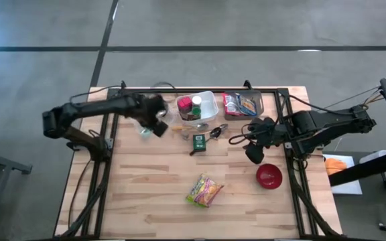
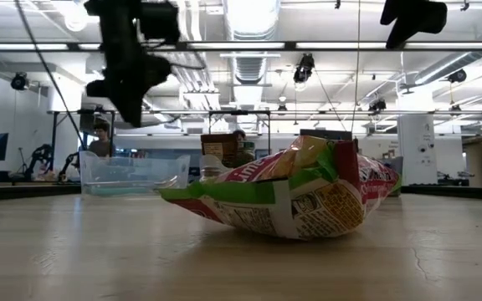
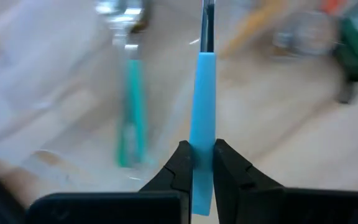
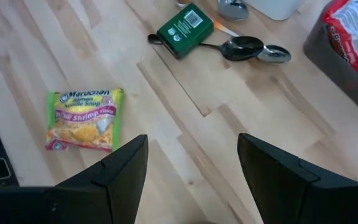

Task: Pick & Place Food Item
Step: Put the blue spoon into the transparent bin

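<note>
The left end effector (image 3: 196,169) is closed on a blue-handled utensil (image 3: 202,118), whose handle stands pinched between the two dark fingers (image 3: 178,168). In the high view this end effector (image 1: 158,124) hangs over the far-left part of the tabletop (image 1: 146,201), just beside the white bin (image 1: 210,102) that holds small jars. In the left wrist view a second, teal-handled utensil (image 3: 128,112) shows blurred beyond the held one.

The right end effector (image 4: 191,171) is open and holds nothing; its fingers (image 4: 120,171) stand wide apart above bare wood. In the high view it (image 1: 253,152) sits over the right side of the tabletop, near the red bowl (image 1: 269,176) and apart from it.

The ramen packet (image 1: 204,191), yellow and green, lies flat on the tabletop toward the near middle, well apart from both end effectors. It fills the low view (image 2: 287,199) and shows in the right wrist view (image 4: 82,120) too.

A green box (image 1: 198,141) lies near the centre, with spoons (image 4: 247,48) just beside it. A grey bin (image 1: 243,104) with snack packets sits at the far edge, right of the white bin. In the low view a clear tub (image 2: 132,174) stands behind the packet.
</note>
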You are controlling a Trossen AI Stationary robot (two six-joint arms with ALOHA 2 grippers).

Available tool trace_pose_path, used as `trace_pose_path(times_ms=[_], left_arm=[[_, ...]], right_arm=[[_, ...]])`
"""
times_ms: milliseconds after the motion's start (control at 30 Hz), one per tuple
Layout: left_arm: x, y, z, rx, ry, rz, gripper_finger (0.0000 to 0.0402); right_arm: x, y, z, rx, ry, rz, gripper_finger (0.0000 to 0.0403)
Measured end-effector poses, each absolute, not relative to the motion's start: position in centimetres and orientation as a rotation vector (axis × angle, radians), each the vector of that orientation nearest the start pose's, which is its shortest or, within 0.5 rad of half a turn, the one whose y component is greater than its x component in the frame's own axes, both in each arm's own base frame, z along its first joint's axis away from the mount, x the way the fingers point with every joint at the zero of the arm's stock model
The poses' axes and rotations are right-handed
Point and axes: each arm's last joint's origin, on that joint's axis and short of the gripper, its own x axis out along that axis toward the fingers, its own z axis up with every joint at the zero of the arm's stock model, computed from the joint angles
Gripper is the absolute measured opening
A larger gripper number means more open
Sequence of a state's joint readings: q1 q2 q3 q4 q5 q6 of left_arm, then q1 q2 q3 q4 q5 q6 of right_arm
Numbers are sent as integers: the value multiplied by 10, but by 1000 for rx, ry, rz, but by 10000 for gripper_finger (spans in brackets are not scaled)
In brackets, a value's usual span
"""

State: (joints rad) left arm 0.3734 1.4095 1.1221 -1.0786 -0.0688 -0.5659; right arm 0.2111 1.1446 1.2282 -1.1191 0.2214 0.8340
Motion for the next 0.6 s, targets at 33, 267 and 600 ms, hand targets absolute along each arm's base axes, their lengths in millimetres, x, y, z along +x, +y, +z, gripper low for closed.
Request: trace_pose_path(times_ms=[33,267,600], left_arm=[[224,101,255,-679,1235,756,24],[194,145,244,-636,1305,746,24],[193,165,212,-629,1426,642,24]], right_arm=[[196,35,342,546,929,-428,244],[196,35,342,614,903,-483,244],[196,35,342,694,883,-529,244]])
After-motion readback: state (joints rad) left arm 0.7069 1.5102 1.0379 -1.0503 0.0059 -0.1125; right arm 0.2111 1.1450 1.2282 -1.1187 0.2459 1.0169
